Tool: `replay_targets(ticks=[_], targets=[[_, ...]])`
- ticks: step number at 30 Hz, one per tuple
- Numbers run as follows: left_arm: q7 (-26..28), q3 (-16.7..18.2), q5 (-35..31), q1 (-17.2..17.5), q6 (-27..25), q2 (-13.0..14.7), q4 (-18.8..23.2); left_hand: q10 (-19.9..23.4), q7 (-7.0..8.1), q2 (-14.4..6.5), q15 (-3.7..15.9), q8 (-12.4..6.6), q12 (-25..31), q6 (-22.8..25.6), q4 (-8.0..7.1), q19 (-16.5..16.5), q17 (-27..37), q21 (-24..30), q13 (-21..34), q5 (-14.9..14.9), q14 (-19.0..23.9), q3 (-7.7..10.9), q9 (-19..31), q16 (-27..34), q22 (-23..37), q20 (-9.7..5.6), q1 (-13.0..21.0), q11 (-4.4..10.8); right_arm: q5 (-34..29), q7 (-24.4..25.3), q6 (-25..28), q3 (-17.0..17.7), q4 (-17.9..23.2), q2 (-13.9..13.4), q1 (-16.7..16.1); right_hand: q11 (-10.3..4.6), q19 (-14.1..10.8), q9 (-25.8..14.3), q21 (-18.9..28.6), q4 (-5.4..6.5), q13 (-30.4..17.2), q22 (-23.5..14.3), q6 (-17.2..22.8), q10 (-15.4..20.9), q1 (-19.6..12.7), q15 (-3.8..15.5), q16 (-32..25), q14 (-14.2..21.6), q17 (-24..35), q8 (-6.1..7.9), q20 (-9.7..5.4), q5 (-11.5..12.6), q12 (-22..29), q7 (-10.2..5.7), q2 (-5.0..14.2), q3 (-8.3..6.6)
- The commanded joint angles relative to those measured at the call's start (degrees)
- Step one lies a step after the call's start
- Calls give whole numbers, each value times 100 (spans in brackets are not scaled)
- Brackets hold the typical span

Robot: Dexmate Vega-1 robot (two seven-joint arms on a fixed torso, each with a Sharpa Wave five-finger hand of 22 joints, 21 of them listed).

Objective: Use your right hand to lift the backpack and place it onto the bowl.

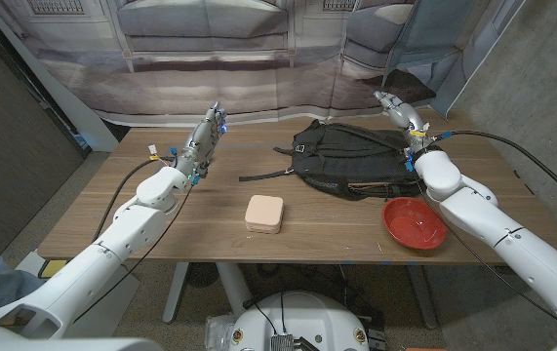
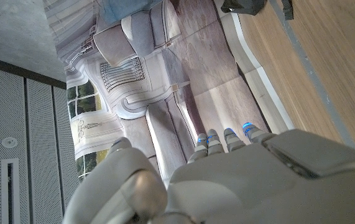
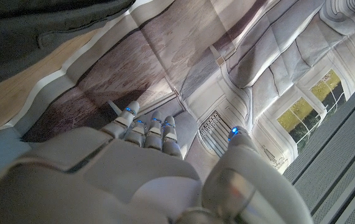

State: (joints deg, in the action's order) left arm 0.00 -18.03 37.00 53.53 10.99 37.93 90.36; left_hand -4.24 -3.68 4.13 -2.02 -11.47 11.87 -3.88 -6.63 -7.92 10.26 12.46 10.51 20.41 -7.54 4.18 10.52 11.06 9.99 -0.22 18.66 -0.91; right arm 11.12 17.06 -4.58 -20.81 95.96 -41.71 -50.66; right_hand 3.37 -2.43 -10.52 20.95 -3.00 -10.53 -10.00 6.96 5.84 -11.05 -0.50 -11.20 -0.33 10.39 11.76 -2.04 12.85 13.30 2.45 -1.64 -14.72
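- Black backpack (image 1: 351, 156) lies flat on the wooden table (image 1: 161, 214), straps trailing toward the table's middle
- Red bowl (image 1: 414, 222) sits just beside the backpack's near edge, close to touching
- Beige square box (image 1: 264, 214) lies well left of the bowl, apart from the backpack
- Right hand (image 1: 400, 110) is raised behind the backpack's far corner, fingers (image 3: 145, 134) straight, side by side, holding nothing
- Left hand (image 1: 204, 134) is raised well apart from the backpack, fingers extended together, holding nothing
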Motion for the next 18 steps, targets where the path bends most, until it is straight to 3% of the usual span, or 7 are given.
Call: replay_targets(ticks=[1,18], targets=[[-32,-36,-7,-38,43,-20,23,9,-15,-47,16,-23,2,49,-17,-27,19,-14,13,28,12,-28,16,-13,30,45,50,7,-470,125,320,-81,115,-92,75,-32,-64,-32,-3,-61,-12,-21,15,8,-78,7,9,21,14,-25,-212,-11,1,-33,9,-15],[-104,-13,29,-94,113,-47,-94,11,-13,-63,13,-19,-4,59,-14,-30,20,-28,13,36,11,-45,16,-18,32,44,61,-16,-828,91,865,-174,365,-269,199,-52,-142,-35,-19,-105,-13,-18,8,32,-142,22,7,55,11,-31,-218,-6,-3,-63,26,-30]])
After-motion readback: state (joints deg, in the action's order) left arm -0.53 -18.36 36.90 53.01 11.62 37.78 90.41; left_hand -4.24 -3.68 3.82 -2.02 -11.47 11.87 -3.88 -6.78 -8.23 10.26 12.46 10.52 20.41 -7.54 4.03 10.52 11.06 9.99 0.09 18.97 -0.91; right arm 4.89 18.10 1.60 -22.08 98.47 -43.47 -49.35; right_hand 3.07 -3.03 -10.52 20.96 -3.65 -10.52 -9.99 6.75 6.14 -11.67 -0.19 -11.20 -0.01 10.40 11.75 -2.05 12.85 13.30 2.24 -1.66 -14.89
